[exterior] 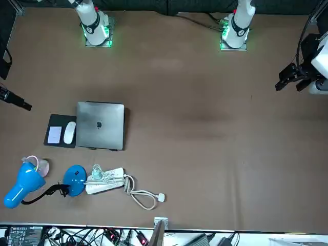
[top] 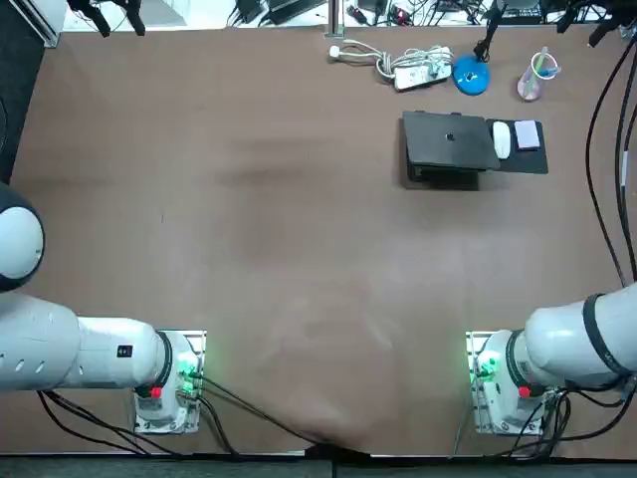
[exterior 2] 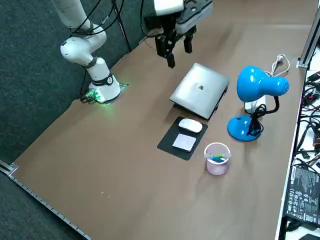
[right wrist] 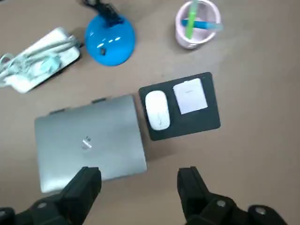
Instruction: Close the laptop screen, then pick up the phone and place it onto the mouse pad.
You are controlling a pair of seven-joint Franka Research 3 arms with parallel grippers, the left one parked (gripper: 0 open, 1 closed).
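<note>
1. My pincer (right wrist: 138, 178) hangs spread and empty above the counter (right wrist: 262, 159), near the shut laptop (right wrist: 91, 140).
2. The phone (right wrist: 190, 96) lies on the mouse pad (right wrist: 206, 124), beside the mouse (right wrist: 157, 109).
3. Any careless descent could knock the phone off.

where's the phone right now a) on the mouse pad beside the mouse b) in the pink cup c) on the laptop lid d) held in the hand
a, the phone lies flat on the mouse pad next to the mouse, and the right hand hovers open and empty near the closed laptop.
</note>
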